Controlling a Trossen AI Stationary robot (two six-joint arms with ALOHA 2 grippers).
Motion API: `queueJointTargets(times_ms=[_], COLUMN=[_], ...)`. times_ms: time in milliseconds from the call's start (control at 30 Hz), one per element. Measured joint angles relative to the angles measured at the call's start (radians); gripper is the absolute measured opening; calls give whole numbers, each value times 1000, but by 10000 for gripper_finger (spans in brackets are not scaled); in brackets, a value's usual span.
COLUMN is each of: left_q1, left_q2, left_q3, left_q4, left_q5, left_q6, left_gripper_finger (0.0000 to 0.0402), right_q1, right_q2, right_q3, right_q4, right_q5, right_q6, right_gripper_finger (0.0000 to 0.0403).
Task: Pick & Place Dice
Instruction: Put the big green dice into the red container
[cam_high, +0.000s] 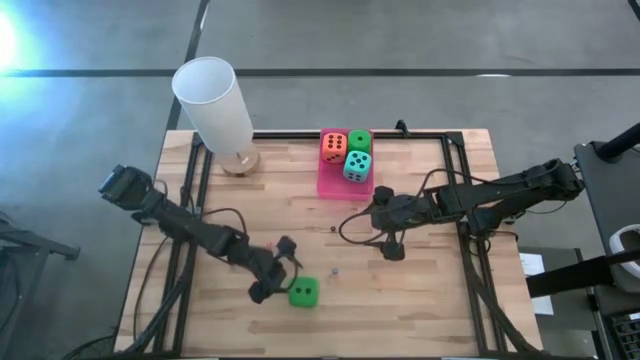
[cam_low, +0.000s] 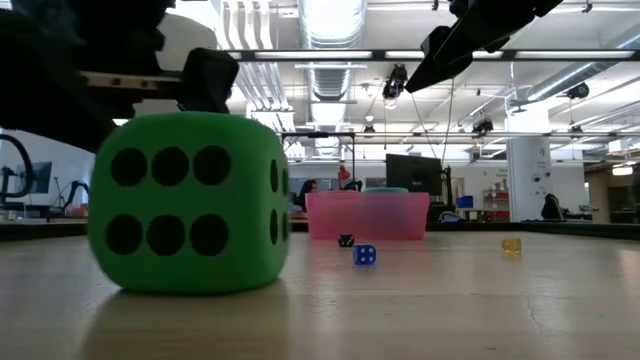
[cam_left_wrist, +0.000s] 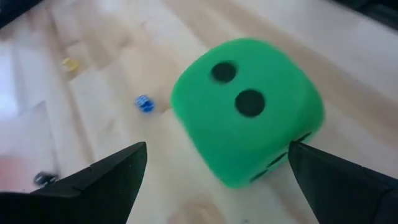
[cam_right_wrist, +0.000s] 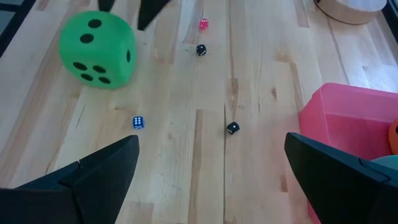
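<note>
Left gripper (cam_high: 272, 281) spread wide, hovering just beside the loose green die (cam_high: 303, 293) on the table. I'd centre the fingers on opposite faces before pinching. Right gripper (cam_high: 385, 232) spread, empty, near the pink tray (cam_high: 330, 186) with three dice.

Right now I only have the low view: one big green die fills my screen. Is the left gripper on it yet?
Observer: No. The left gripper is open, beside the green die, not touching it.
Operator: Where are the other dice?
Observer: Three sit in the pink tray at the table's far edge: an orange-red die, a second green die and a teal die.
Operator: And the right arm?
Observer: The right gripper is open over bare wood, near the tray.
</note>
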Motion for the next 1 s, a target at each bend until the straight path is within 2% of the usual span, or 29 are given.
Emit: queueJointTargets(times_ms=[233,333,600,733,1000], left_q1=[71,88,66,40,14], left_q2=[0,-1,-23,-14,94], left_q3=[0,18,145,186,307], left_q4=[4,-13,-203,-210,-263], left_q5=[-9,-12,2,26,35], left_q6=[6,-55,-216,-251,-298], left_gripper_finger=[390,392,391,392,393], right_q1=[0,0,0,0,0], right_q2=[0,0,0,0,0], right_q3=[0,0,0,0,0], right_q4=[0,0,0,0,0], right_q5=[0,0,0,0,0], right_q6=[0,0,-2,-4,-4], right_gripper_finger=[400,400,400,400,400])
